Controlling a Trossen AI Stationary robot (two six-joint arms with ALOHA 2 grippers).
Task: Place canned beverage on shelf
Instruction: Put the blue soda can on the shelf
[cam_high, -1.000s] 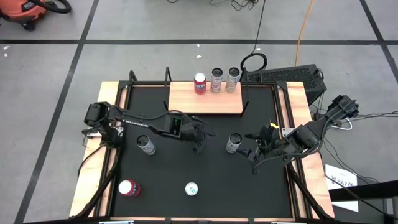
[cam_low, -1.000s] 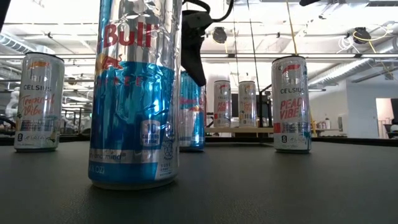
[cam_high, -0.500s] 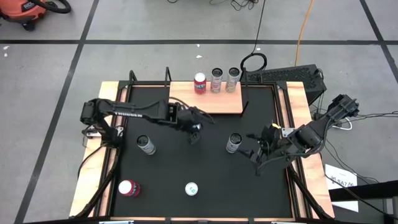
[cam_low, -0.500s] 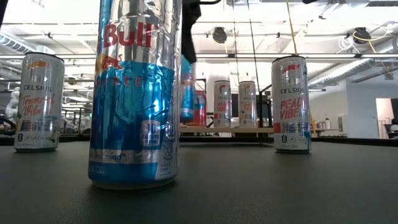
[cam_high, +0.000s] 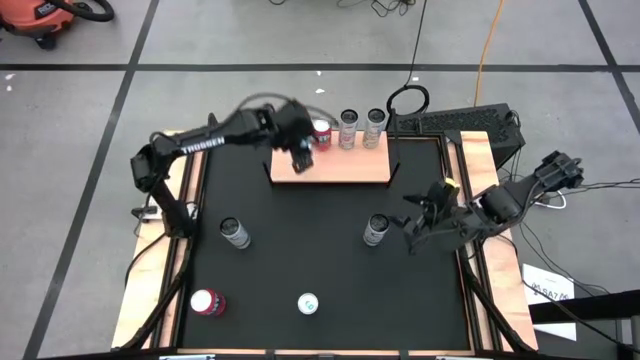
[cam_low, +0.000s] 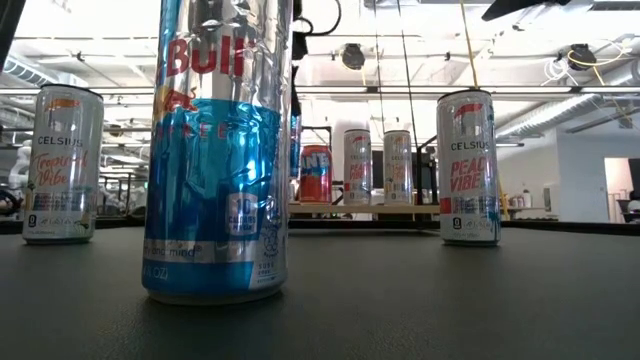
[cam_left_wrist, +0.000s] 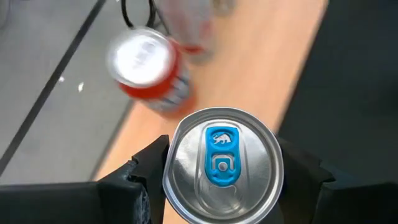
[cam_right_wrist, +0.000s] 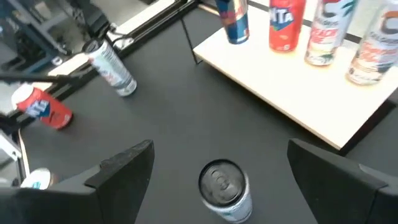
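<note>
Left pincer (cam_left_wrist: 221, 180) clamped on blue Red Bull can (cam_left_wrist: 222, 165), held above shelf (cam_high: 345, 165) just beside red can (cam_high: 321, 132), right pincer (cam_right_wrist: 217, 165) spread wide, off shelf's right front corner over silver can (cam_right_wrist: 225, 190).

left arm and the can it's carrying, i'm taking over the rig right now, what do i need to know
Left gripper: shut on a blue-tab can, held over the shelf near its left end, beside the red can. Whether it touches the board yet cannot be told.
Right gripper: open, waiting over the mat just right of a silver can, holding nothing.
Done: the red can and two pale cans stand along the shelf's back edge.
Left: set the held can down and release. Four cans remain on the mat: the silver one, one on the left, and two at the front.
</note>
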